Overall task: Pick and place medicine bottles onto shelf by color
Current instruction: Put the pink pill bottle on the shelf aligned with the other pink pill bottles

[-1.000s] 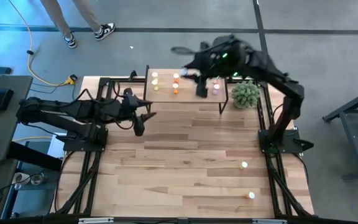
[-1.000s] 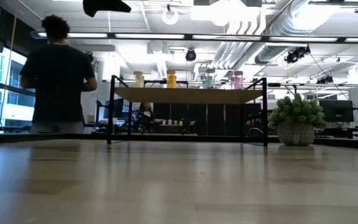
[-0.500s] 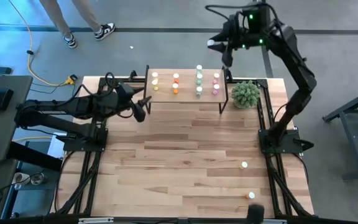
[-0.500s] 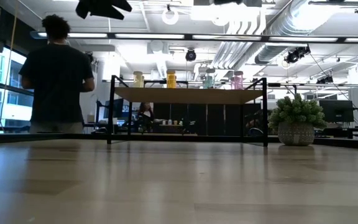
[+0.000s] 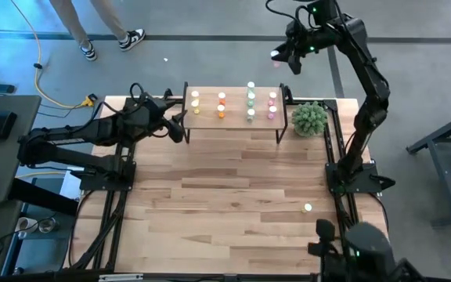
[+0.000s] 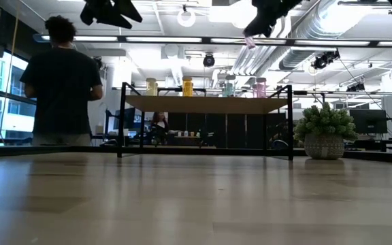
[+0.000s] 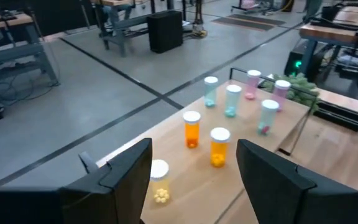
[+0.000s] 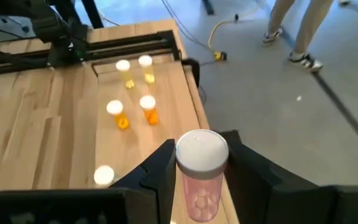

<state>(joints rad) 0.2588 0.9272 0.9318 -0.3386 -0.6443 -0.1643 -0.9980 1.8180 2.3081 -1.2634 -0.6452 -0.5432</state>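
Note:
The shelf (image 5: 233, 119) stands at the table's far edge. On it, medicine bottles stand in rows: yellow (image 5: 195, 99), orange (image 5: 221, 106), green (image 5: 250, 99) and pink (image 5: 272, 106). My right gripper (image 5: 282, 56) is high beyond the far edge, past the shelf's right end, shut on a pink bottle (image 8: 201, 186). My left gripper (image 5: 180, 127) hovers open by the shelf's left end, its fingers (image 7: 129, 177) apart with nothing between them. One more bottle (image 5: 308, 208) stands on the table near the right side. My right gripper pinches the pink bottle's body (image 8: 199, 194) between its two fingers (image 8: 161, 171), just below the white cap (image 8: 202, 151). The cap sticks out past the fingertips. The bottle (image 6: 250, 42) is lifted clear, well above the shelf (image 6: 206, 103), and tilted.
A green plant ball (image 5: 309, 117) sits right of the shelf. A dark object (image 5: 358, 251) covers the table's near right corner. A person (image 6: 63, 82) stands beyond the table's far left. Bare wood lies in the middle of the table (image 5: 225, 196).
My right gripper has swung from over the shelf to beyond the table's far edge, rolling as it went, with the pink bottle in its fingers. My left gripper has moved toward the far edge, closer to the shelf's left end. A dark object has come in at the near right corner.

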